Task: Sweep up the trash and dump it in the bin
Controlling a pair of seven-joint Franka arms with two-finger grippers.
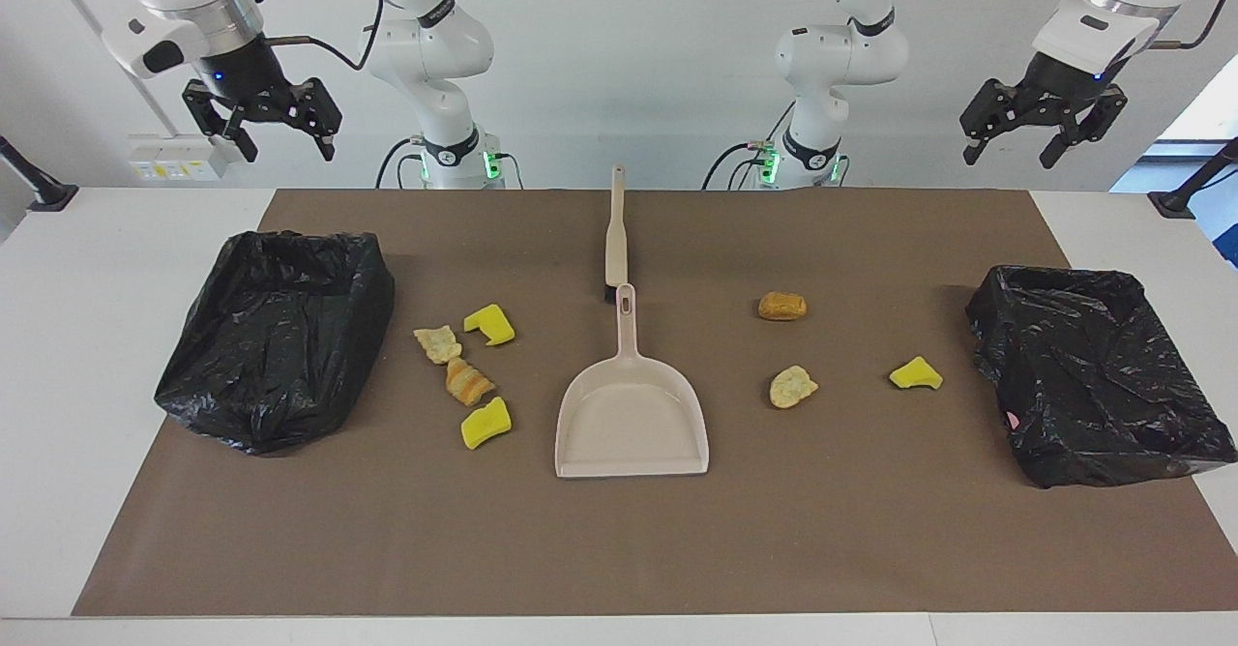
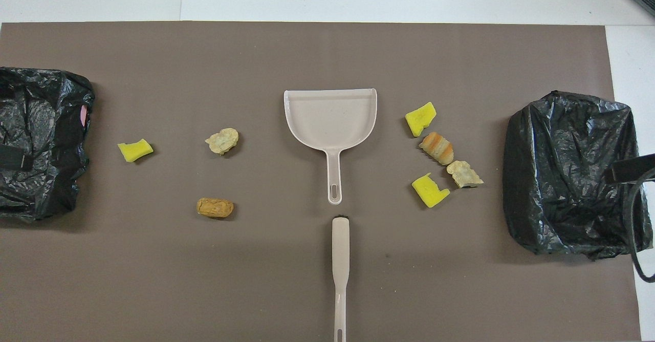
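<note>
A: How is the trash laid out?

B: Seven bits are scattered on the brown mat (image 1: 619, 549). Four are clustered toward the right arm's end, beside one bag-lined bin (image 1: 276, 337): two yellow sponge chunks (image 1: 489, 325) (image 1: 486, 423) and two bread pieces (image 1: 438, 343) (image 1: 469, 381). Three are spread toward the left arm's end, near the other bin (image 1: 1098, 375): a brown piece (image 1: 781, 307), a pale piece (image 1: 792, 387), a yellow chunk (image 1: 915, 374).

A: And the tools?

B: The dustpan (image 1: 631, 414) is set at the bench's middle, mouth turned away from the robots; the brush (image 1: 615, 235) is laid in line with its handle, toward the robots' edge (probably so each arm can take one).

A: The grippers?

B: The left gripper (image 1: 1043, 129) and right gripper (image 1: 263, 119) are held high near the two bins, fingers spread, nothing pinched. Nothing is swept yet.
</note>
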